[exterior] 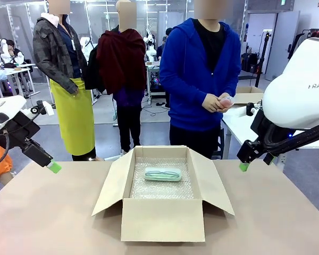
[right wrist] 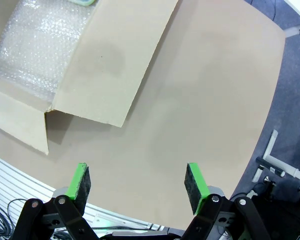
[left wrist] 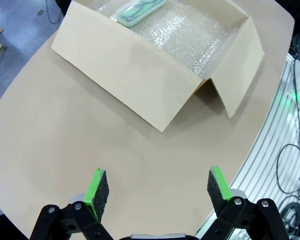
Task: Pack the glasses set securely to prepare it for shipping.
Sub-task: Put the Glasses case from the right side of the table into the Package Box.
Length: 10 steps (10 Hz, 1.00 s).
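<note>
In the front view, an open cardboard box (exterior: 163, 218) lined with bubble wrap (exterior: 162, 190) is seen at the middle of the counter (exterior: 42, 212). The mint green glasses case (exterior: 162, 173) is laid on the wrap toward the far wall, its long axis running across the picture. The left gripper (exterior: 53, 167) and the right gripper (exterior: 244, 166) are held above the counter on either side of the box, well apart from it. How far the jaws are spread cannot be judged here. A pale pink glasses case (exterior: 224, 101), mostly covered by fingers, appears to be held in the person's hands (exterior: 215, 102) beyond the far edge, on the right arm's side. That arm is judged the nearer for a handover.

In the left wrist view, the left gripper (left wrist: 158, 187) is shown with jaws wide and nothing between them. The cardboard box (left wrist: 135, 75) lies ahead, and the mint green glasses case (left wrist: 139, 11), lying slantwise, is cut off by the top edge.

In the right wrist view, the right gripper (right wrist: 137, 182) is likewise shown with jaws wide and empty over bare counter (right wrist: 205, 100). A box flap (right wrist: 115, 60) lies ahead to the upper left. Only a mint sliver is caught at the top edge, too little to be made out.
</note>
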{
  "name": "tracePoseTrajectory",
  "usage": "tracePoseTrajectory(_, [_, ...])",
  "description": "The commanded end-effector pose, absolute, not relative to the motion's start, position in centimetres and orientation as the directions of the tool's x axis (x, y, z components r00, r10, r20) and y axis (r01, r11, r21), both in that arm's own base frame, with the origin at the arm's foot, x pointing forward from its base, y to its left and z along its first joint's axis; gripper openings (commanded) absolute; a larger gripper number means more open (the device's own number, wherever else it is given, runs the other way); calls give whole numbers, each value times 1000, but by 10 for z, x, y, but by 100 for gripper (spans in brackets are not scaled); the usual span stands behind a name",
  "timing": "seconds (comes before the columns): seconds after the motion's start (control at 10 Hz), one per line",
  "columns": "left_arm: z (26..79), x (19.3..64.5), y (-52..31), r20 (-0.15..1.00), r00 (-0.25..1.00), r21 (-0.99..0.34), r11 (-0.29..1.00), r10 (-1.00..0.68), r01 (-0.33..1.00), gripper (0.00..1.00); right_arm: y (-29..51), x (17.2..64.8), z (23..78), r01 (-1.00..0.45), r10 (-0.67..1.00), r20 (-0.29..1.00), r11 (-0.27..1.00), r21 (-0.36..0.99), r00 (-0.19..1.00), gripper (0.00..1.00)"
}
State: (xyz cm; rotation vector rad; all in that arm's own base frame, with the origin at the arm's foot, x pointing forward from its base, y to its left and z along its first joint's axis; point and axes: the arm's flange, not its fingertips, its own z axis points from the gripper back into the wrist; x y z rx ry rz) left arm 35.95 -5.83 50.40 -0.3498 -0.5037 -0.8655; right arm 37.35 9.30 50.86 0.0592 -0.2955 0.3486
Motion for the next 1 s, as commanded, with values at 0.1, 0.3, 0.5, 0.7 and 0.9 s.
tracePoseTrajectory(0.1, [504, 359, -56, 569, 529, -98, 586, -630, 804, 100, 94, 375, 509, -344, 329, 296, 939, -1, 897, 95])
tracePoseTrajectory(0.3, [504, 359, -56, 569, 529, -98, 586, -630, 804, 100, 94, 375, 509, -344, 329, 296, 939, -1, 897, 95])
tracePoseTrajectory(0.5, [504, 359, -56, 569, 529, -98, 586, -630, 804, 100, 94, 375, 509, -344, 329, 296, 939, -1, 897, 95])
tracePoseTrajectory(0.7, [504, 359, -56, 569, 529, -98, 586, -630, 804, 100, 94, 375, 509, -344, 329, 296, 939, -1, 897, 95])
tracePoseTrajectory(0.9, [504, 359, -56, 569, 529, -98, 586, -630, 804, 100, 94, 375, 509, -344, 329, 296, 939, -1, 897, 95])
